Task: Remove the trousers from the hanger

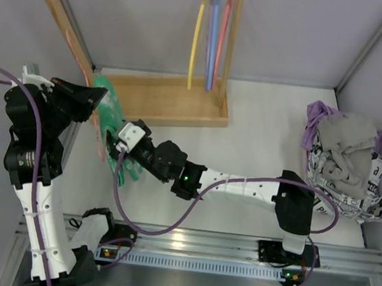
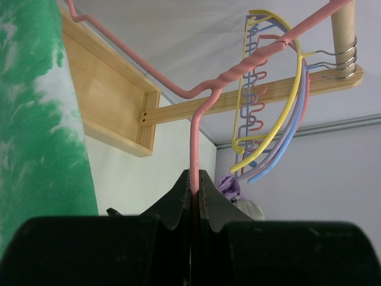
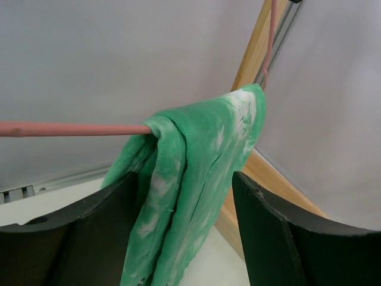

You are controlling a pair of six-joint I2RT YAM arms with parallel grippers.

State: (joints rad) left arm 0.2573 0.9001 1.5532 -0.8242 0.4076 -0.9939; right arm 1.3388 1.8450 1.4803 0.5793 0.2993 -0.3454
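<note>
The left gripper [image 2: 194,179] is closed on the hanger [image 2: 193,143]. Its two fingers are pressed together, and the thin pink wire comes up from between them to the twisted neck. In the top view the left gripper [image 1: 89,100] holds the hanger [image 1: 97,132] in the air over the left part of the surface [image 1: 260,144], just in front of the left corner of the wooden rack [image 1: 168,102].

The right gripper [image 3: 187,179] has its jaws apart, one finger on each side of the trousers [image 3: 190,155]. The green cloth fills most of the gap. I cannot tell if the fingers already press it. In the top view the right gripper [image 1: 118,142] is reached across from the right and meets the trousers [image 1: 108,109] from the near side.

The trousers hang folded over one pink bar of the hanger [image 3: 71,128], and the cloth falls down between the right fingers. In the left wrist view the trousers [image 2: 36,119] fill the left edge.

Further away, yellow, blue and red coloured hangers [image 1: 210,35] hang from the rail of the rack. A pile of clothes [image 1: 344,160], grey, purple and black-and-white, lies at the right edge of the surface.
</note>
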